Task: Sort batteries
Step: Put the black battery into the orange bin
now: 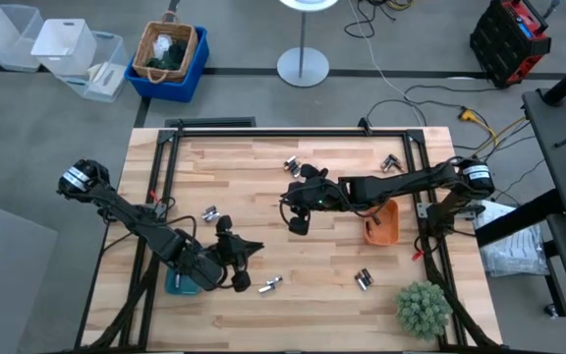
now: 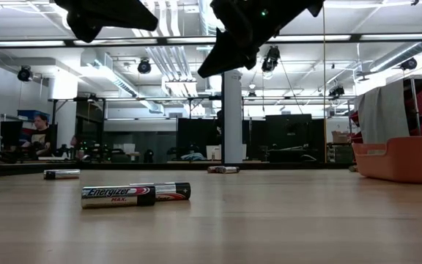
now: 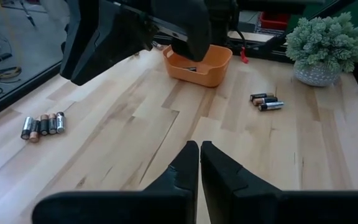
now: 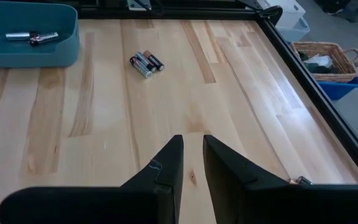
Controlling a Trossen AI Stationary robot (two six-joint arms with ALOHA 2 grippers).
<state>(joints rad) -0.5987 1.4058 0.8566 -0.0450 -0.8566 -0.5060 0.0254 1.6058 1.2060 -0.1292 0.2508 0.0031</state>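
**Batteries scattered, grippers empty**

Left gripper [image 3: 199, 163] hovering over the wooden table [image 1: 263, 197] near the teal tray [image 4: 30, 38], fingers pressed together, holding nothing. Right gripper [image 4: 192, 163] mid-table beside the orange tray [image 3: 197, 63], fingers slightly apart, empty too. Batteries lying in small clusters (a trio [image 4: 146, 63] on bare wood, four [image 3: 42, 125] side by side, more [image 3: 266, 101] near the potted plant [image 3: 327, 45]); two resting inside the teal tray.

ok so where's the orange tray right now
In the high view the orange tray sits on the table's right side, just under the right arm, with a battery cluster nearer the front edge.
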